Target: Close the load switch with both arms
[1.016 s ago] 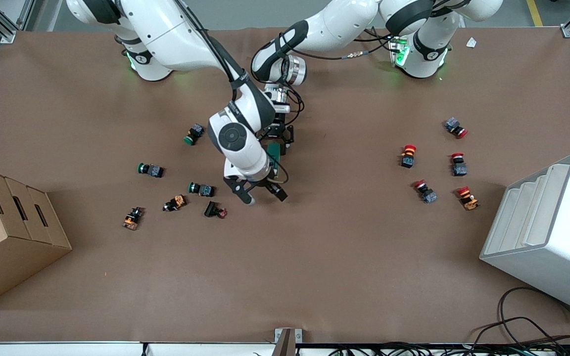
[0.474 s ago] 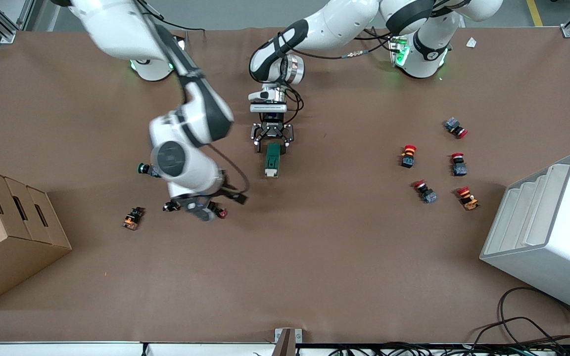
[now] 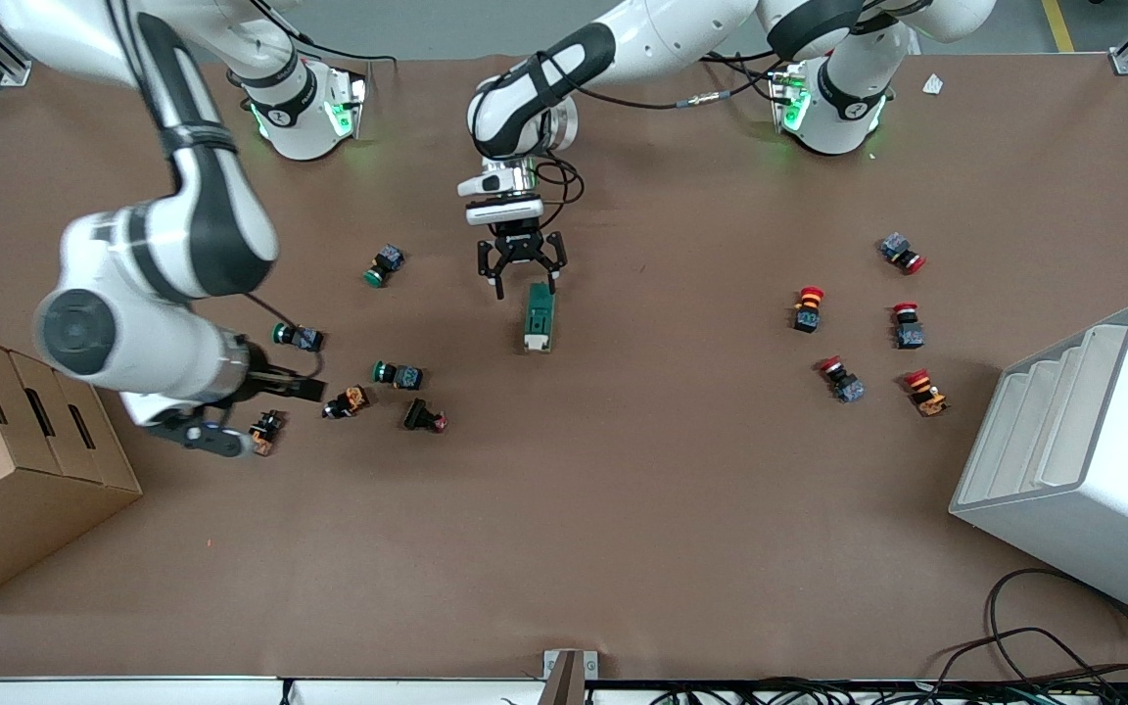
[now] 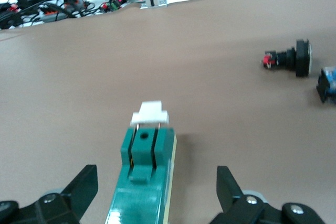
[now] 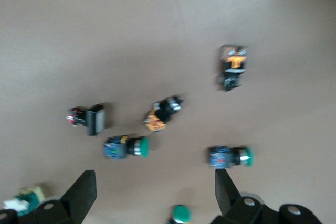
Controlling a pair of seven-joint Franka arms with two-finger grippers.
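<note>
While left claw (image 3: 522, 281) gapes, glossy green block-shaped load switch (image 3: 538, 318) lies flat.

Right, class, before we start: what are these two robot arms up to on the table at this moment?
The load switch lies flat on the brown table, free of both grippers. The left gripper hangs open at the switch's end farther from the front camera, fingers apart on either side of it, not gripping. The right gripper is open over the scattered pushbuttons toward the right arm's end, near the cardboard box.
</note>
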